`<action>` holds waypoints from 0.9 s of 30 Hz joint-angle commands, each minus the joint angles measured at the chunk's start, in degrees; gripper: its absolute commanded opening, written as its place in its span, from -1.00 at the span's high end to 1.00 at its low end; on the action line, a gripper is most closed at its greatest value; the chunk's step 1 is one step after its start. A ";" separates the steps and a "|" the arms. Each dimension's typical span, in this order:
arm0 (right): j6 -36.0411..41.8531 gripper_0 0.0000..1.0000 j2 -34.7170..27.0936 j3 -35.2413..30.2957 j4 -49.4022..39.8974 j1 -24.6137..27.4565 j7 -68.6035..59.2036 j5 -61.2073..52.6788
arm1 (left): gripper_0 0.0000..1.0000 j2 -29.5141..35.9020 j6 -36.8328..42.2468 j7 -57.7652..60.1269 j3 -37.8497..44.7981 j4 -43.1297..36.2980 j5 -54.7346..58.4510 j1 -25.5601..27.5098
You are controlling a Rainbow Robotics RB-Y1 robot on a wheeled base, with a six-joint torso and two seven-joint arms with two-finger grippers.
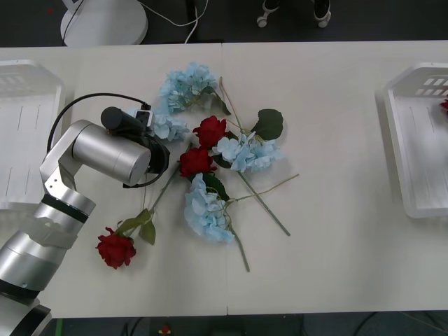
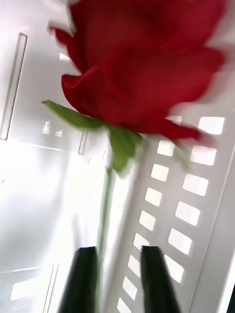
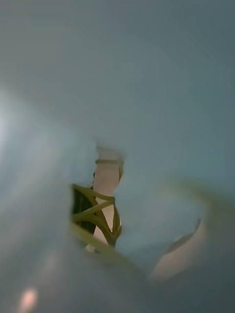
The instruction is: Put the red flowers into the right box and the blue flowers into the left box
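Three deep-red artificial roses (image 1: 210, 130) and four fluffy pale-blue flower heads (image 1: 208, 210) lie tangled at the centre of the white table (image 1: 336, 238), their thin green stems crossing; one rose sits apart at seven o'clock of the heap. A shallow white plastic tray, the left box (image 1: 24, 133), rests at nine o'clock and its twin, the right box (image 1: 420, 154), at three o'clock. The silver left arm reaches into the heap from eight o'clock, probably to take a blue flower. Its wrist camera is pressed into pale-blue petals with green stalks behind, and I cannot tell how its jaws stand. Seen from the right wrist, a fourth red rose (image 2: 142, 63) hangs over the slotted tray wall, and the right gripper (image 2: 117, 279) holds its black jaws narrowly apart around the stem, seemingly about to drop it.
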 commanded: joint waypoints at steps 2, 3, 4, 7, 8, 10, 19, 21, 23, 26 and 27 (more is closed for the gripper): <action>-0.43 -0.54 -1.78 -0.85 -0.05 -2.99 0.44 -0.42 | 1.00 -0.54 4.40 -1.20 5.23 -4.75 2.23 -3.52; -0.43 -0.60 -2.04 -0.94 -0.05 -3.25 0.62 -1.03 | 1.00 -0.45 5.54 -1.29 6.29 -5.37 2.84 -3.96; -0.34 -0.63 -2.48 -1.03 -0.05 -3.60 0.79 -2.18 | 1.00 -0.45 6.86 -1.47 7.34 -6.07 3.11 -4.40; 1.24 -0.77 -4.06 -1.03 -0.84 -4.83 1.67 -6.57 | 1.00 -0.10 11.61 -1.82 10.86 -8.44 3.28 -5.98; 2.39 -0.79 -5.03 -1.03 -2.07 -5.10 2.11 -8.33 | 1.00 0.07 13.45 -1.91 12.18 -9.24 3.55 -6.69; 4.06 -0.80 -6.08 -1.03 -4.62 -5.18 2.73 -10.09 | 1.00 0.34 15.47 -2.17 13.58 -10.03 3.90 -7.56; 10.56 -0.80 -12.41 -1.03 -16.22 -5.10 17.76 -23.80 | 1.00 5.79 24.09 -11.40 22.90 -15.48 4.42 -8.88; 12.23 -0.81 -12.94 -1.03 -18.42 -5.01 23.29 -27.05 | 1.00 7.63 25.93 -13.86 25.36 -16.97 4.95 -8.97; 13.90 -0.81 -13.12 -0.94 -20.88 -4.66 26.98 -29.51 | 1.00 9.13 27.43 -15.62 27.73 -17.67 5.30 -8.97; 17.50 -0.81 -13.12 -0.94 -27.12 -3.34 32.70 -33.20 | 1.00 11.24 29.27 -18.25 32.65 -17.23 5.57 -9.67; 18.29 -0.81 -13.12 -0.94 -29.23 -2.81 34.01 -33.99 | 1.00 11.50 29.62 -18.87 34.24 -16.62 5.57 -9.94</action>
